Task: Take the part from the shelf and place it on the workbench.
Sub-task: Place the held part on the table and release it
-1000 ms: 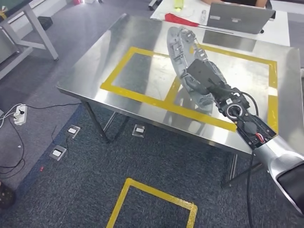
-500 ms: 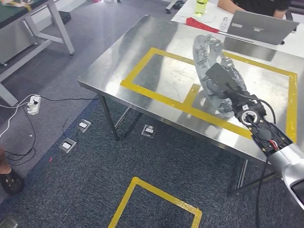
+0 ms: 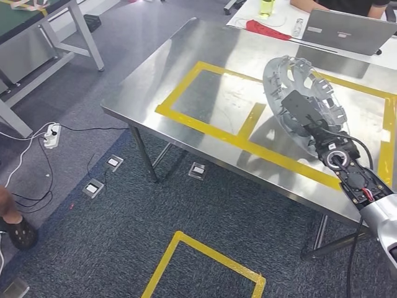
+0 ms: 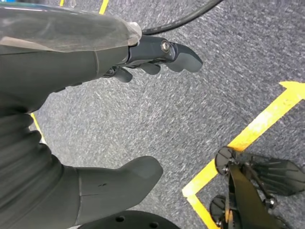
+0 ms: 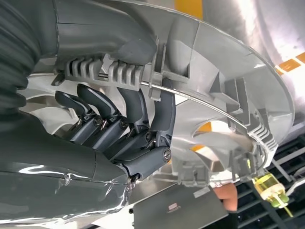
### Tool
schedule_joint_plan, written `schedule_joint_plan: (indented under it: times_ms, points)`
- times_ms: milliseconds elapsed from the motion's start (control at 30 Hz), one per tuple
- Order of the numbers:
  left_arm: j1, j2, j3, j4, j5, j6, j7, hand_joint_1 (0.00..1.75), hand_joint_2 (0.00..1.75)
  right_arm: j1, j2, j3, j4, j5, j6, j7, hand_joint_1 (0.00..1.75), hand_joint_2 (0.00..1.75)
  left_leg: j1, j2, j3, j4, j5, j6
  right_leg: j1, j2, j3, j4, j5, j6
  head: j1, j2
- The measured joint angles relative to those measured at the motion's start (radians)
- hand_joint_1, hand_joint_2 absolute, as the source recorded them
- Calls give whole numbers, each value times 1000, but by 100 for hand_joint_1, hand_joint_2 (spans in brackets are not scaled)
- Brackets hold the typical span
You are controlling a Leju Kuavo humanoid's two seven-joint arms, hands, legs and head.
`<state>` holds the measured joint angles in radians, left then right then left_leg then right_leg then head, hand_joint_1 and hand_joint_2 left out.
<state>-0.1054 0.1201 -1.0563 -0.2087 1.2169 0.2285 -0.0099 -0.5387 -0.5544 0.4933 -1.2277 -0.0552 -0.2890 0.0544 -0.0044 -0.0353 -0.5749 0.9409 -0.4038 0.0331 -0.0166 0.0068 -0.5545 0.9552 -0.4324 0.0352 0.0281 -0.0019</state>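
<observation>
One grey ring-shaped part [image 3: 299, 93], ribbed and spoked, held tilted over the steel workbench [image 3: 211, 99], above the right-hand rectangle of yellow tape [image 3: 224, 133]. Whether its lower rim touches the bench top: cannot tell. Gripped by the right hand [image 3: 299, 112], dark fingers [image 5: 137, 119] hooked through the ring's openings and curled round a rib, thumb pressed on the opposite face. Right arm [image 3: 370, 198] reaching in from the lower right, a black cable looped beside the wrist.

Left hand [image 4: 118, 119] hanging over grey carpet [image 4: 216, 95], fingers [image 4: 172, 55] stretched out and well apart from the thumb, holding nothing. Yellow floor tape [image 4: 251, 133] just beyond it.

Behind the bench, a white table with a grey laptop [image 3: 346, 31], a red cloth [image 3: 262, 28] and a yellow-green bottle [image 3: 267, 6]; a person's arms at the laptop. On the floor to the left, a white power strip [image 3: 51, 133] with trailing cables, floor sockets [image 3: 100, 177], and a shoe [image 3: 18, 233] at the edge.
</observation>
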Motion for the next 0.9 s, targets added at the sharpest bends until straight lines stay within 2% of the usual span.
schedule_joint_plan:
  times_ms: [100, 267, 567, 700, 833, 900]
  points:
    - [0, 0, 0, 0, 0, 0, 0, 0, 175, 9, -6, -12, 8, 1, -10, 13, 175, 175, 0, 0, 3, -6, 3, -6, 1, -1, 0, 0, -1, -5, -7, 0]
    - [0, 0, 0, 0, 0, -9, -8, 0, 175, 36, -27, -41, 24, 12, -39, 45, 175, 175, 1, 0, 4, -11, 3, -23, 1, -2, 0, 1, -3, -9, -9, 0]
    - [0, 0, 0, 0, -2, -12, -12, 0, 175, 57, -46, -75, 48, 21, -50, 69, 175, 175, 0, 0, 4, -10, 1, -26, 0, -1, 0, 0, -3, -9, -9, 0]
    - [0, 0, 0, 0, -8, -13, -12, 0, 175, 79, -56, -99, 59, 34, -67, 98, 0, 0, 0, -1, 3, -10, 1, -26, 0, -2, 2, -3, -3, -9, -9, 0]
    - [0, 0, 0, 0, -12, -11, -12, 0, 0, 99, -68, -133, 75, 22, -72, 101, 0, 0, -1, 0, 4, -9, -1, -24, -1, -2, 3, -4, -3, -9, -9, 0]
    - [0, 0, 0, 0, -8, -5, -12, 0, 0, 108, -71, -149, 81, 15, -70, 96, 0, 0, -1, 0, 4, -9, -1, -24, -1, -2, 3, -4, -3, -8, -9, 0]
